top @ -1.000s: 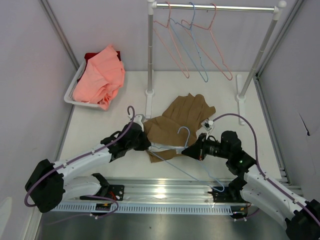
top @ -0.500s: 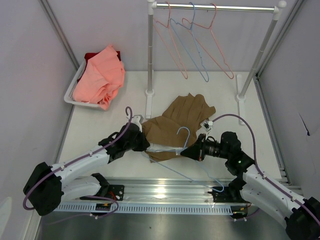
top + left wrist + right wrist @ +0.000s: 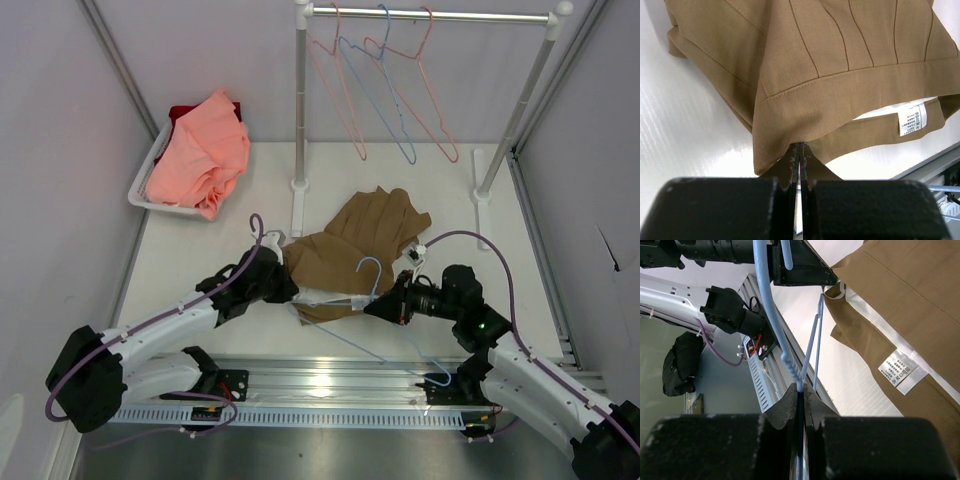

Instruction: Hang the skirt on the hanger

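The tan-brown skirt (image 3: 360, 235) lies crumpled at the table's middle, its waistband toward the arms. My left gripper (image 3: 291, 292) is shut on the skirt's (image 3: 840, 60) waistband edge, its tips (image 3: 799, 148) pinching the fabric well away from the white label (image 3: 912, 117). My right gripper (image 3: 388, 304) is shut on the pale blue hanger (image 3: 372, 265), whose wire slants from the waistband toward the front rail. In the right wrist view the hanger (image 3: 771, 315) rises from the gripper (image 3: 801, 389), next to the skirt (image 3: 910, 305) and its white lining.
A white basket (image 3: 140, 186) with a salmon-pink garment (image 3: 200, 150) stands at the back left. A clothes rack (image 3: 299, 110) at the back carries pink and blue hangers (image 3: 385, 85). A metal rail (image 3: 330, 385) runs along the near edge.
The left gripper has shifted slightly left and back with the waistband. The right gripper and the hanger have edged a little right. The hangers on the rack sway slightly.
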Action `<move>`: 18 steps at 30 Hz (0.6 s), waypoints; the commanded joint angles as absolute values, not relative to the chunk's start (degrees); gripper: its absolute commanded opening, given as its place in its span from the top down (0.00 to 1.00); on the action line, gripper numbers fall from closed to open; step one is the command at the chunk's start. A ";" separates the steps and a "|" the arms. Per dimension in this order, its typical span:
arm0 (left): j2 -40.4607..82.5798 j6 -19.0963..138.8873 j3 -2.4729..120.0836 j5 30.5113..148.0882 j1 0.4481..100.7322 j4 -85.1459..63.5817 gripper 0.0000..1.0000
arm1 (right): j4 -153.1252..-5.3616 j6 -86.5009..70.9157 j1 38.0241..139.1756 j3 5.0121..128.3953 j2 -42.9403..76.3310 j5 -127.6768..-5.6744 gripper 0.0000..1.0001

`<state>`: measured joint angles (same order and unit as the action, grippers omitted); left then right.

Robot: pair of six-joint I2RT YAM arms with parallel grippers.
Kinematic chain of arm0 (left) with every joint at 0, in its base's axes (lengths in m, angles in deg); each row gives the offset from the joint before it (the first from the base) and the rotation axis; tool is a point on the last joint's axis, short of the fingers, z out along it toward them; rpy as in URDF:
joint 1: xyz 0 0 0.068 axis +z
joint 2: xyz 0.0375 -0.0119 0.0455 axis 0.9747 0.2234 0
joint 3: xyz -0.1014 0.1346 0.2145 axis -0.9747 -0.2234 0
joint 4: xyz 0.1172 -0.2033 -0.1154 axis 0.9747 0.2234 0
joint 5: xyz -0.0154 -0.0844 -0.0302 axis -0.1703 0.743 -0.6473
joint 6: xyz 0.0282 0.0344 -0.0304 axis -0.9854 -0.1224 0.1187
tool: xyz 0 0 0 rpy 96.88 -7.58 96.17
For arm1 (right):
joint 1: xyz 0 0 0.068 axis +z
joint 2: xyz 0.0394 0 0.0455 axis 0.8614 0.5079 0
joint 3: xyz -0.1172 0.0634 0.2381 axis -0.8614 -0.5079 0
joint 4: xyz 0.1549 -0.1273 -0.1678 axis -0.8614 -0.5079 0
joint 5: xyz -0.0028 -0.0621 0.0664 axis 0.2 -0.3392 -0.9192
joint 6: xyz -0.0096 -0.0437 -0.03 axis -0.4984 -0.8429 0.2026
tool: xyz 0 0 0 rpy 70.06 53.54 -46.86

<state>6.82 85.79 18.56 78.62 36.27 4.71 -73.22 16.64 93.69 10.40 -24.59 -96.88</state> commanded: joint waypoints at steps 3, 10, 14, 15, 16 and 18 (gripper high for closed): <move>5.60 85.41 18.72 77.61 37.27 5.21 1.00 | -73.46 16.16 92.18 12.86 -27.03 -97.36 1.00; 5.16 85.40 18.54 77.79 37.54 5.47 1.00 | -74.26 15.54 85.85 13.39 -27.65 -101.48 1.00; 4.89 85.67 18.45 77.79 37.54 5.38 1.00 | -71.89 16.24 85.40 13.13 -25.98 -103.24 1.00; 4.89 85.67 18.45 77.79 37.54 5.56 1.00 | -71.18 17.29 85.40 12.78 -25.80 -103.59 1.00; 4.89 85.67 18.45 77.79 37.54 5.56 1.00 | -70.57 17.47 85.49 12.69 -25.98 -103.68 1.00; 4.89 85.67 18.72 77.79 37.54 5.56 1.00 | -71.00 17.30 85.66 12.69 -26.33 -103.16 1.00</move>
<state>6.25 85.81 18.56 78.27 37.04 5.65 -74.35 16.86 85.60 10.51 -25.80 -101.43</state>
